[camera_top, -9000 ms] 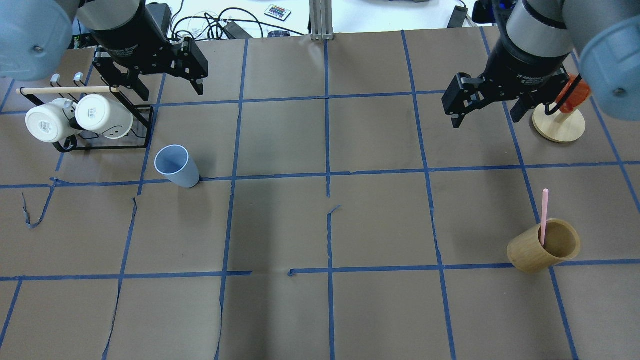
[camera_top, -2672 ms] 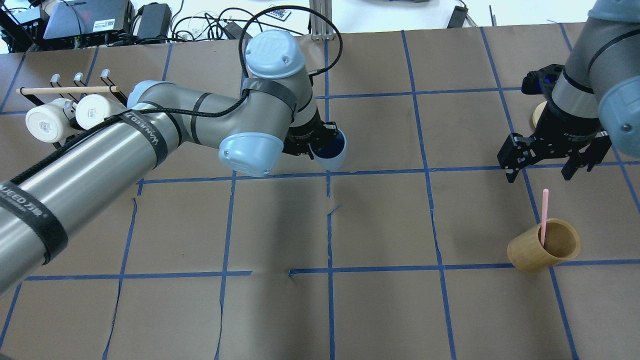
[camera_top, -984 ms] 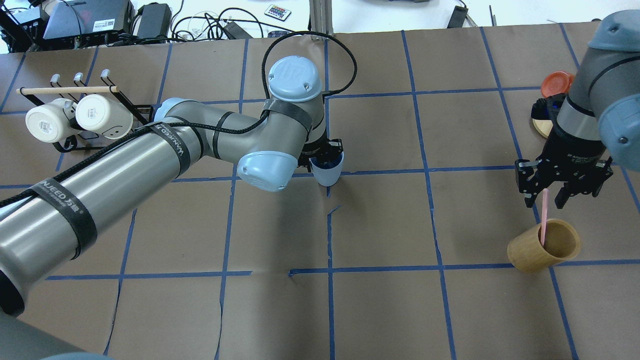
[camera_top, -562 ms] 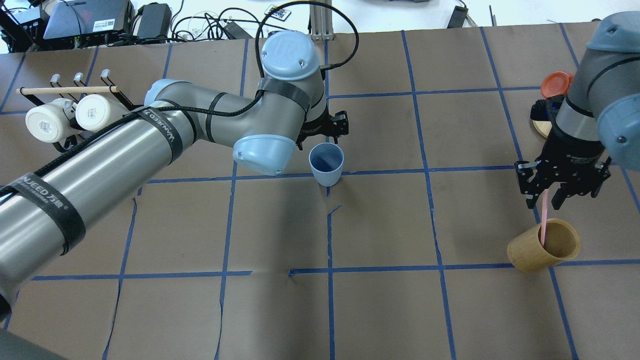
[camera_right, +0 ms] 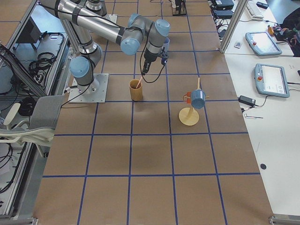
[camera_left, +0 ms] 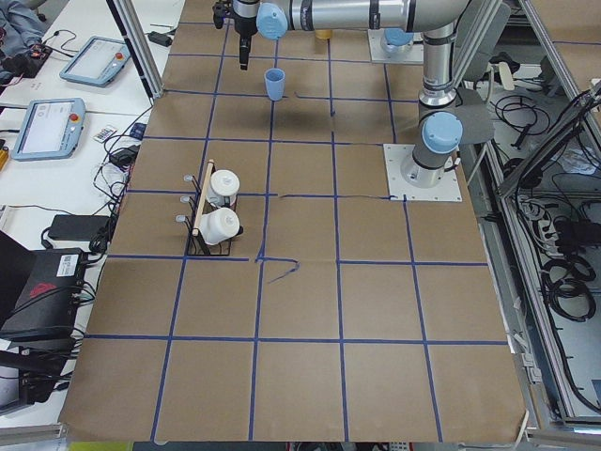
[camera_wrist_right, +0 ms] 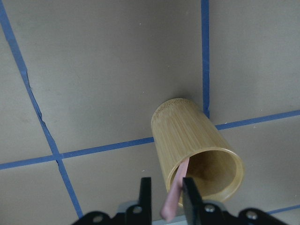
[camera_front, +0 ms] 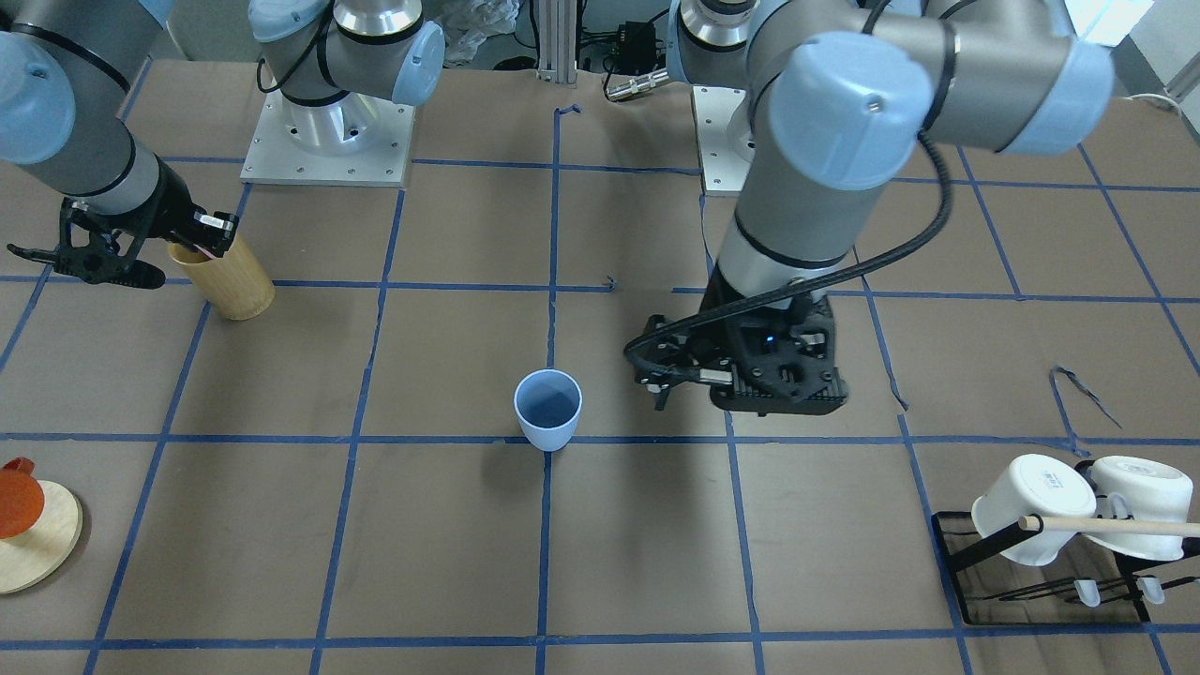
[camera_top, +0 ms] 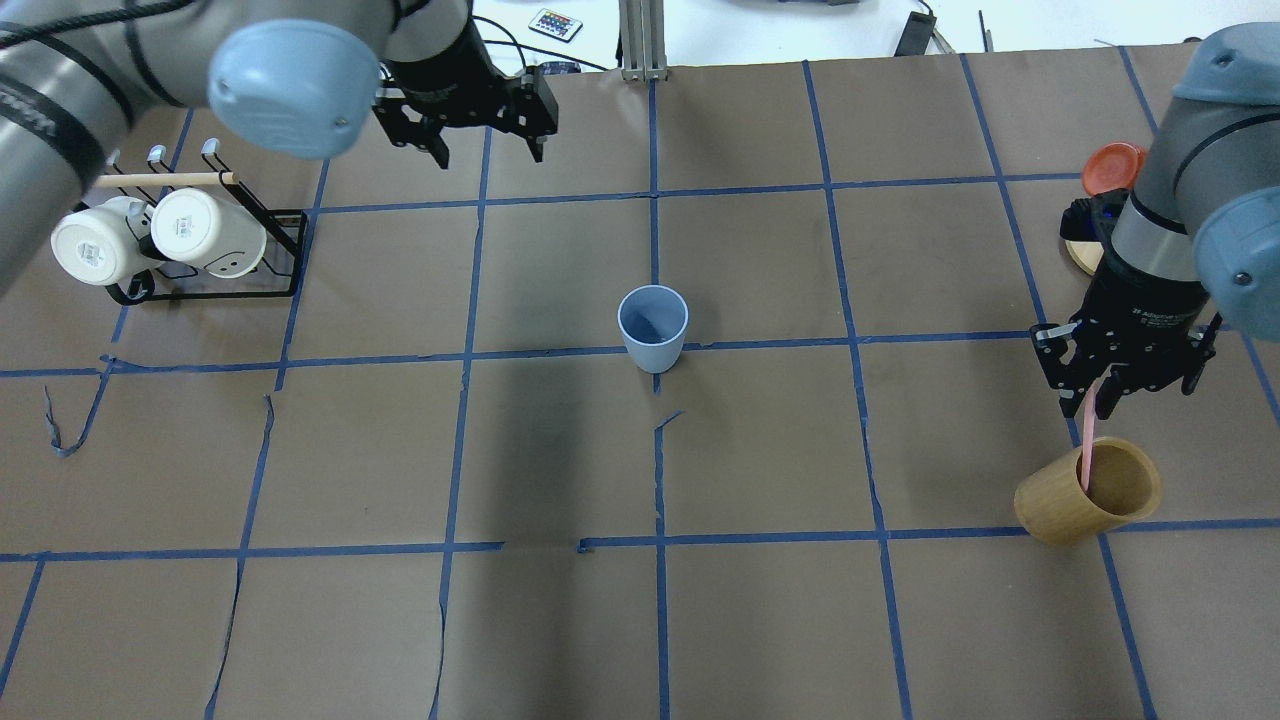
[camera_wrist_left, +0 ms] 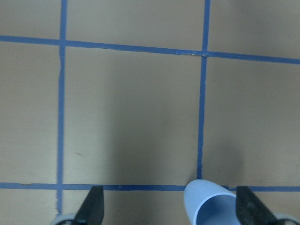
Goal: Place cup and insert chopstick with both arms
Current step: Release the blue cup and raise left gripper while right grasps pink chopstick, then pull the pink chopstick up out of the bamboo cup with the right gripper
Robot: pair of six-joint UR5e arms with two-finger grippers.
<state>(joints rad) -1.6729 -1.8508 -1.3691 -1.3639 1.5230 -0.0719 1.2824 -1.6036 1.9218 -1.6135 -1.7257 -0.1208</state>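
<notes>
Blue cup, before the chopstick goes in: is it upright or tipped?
Upright: the blue cup stands mouth up on the table, apart from the open left gripper.

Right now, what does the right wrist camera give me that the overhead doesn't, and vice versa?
Only the right wrist view: a close look at the right gripper flanking the upper part of the pink chopstick, whose lower end sits inside the mouth of the bamboo holder. Whether the gripper actually clamps it is unclear.
Only the overhead view: the blue cup standing upright at the centre, the left gripper open and well away from it, and the mug rack holding two white mugs.
Both: the chopstick leaning in the holder, and the blue tape grid.
</notes>
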